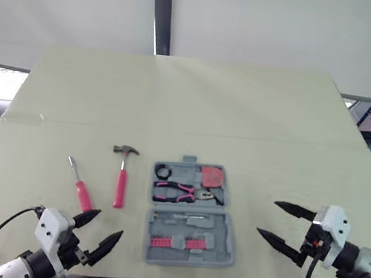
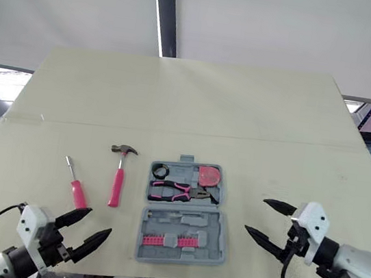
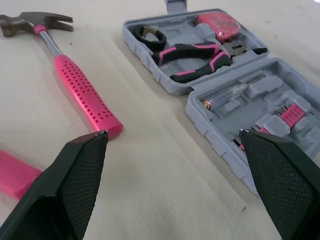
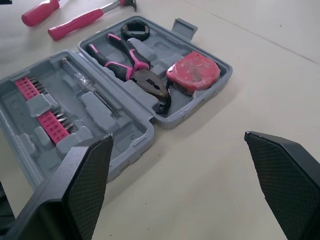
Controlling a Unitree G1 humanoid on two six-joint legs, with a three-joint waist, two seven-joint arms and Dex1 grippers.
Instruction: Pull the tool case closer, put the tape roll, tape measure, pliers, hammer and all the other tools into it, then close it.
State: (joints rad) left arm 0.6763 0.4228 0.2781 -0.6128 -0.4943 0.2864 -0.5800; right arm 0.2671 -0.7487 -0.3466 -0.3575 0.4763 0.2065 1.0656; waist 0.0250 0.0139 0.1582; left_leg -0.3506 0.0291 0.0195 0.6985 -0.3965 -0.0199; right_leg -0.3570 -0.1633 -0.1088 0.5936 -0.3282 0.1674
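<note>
Fingers [image 1: 107, 244] of left gripper [image 1: 108, 223] apart, hammer [image 1: 121, 182] just ahead, untouched.

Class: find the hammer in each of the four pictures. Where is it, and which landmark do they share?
Left eye view: hammer between screwdriver and open tool case.
Right eye view: hammer between the same two.
Left wrist view: hammer beside the tool case.
Right wrist view: hammer beyond the tool case.
Shared landmark: tool case.

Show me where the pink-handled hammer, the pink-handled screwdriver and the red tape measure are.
Pink-handled hammer [image 1: 120, 189]: left eye view, middle of its pink grip.
Pink-handled screwdriver [image 1: 83, 196]: left eye view, its pink handle.
Red tape measure [image 4: 193, 72]: right wrist view, its red top face.
</note>
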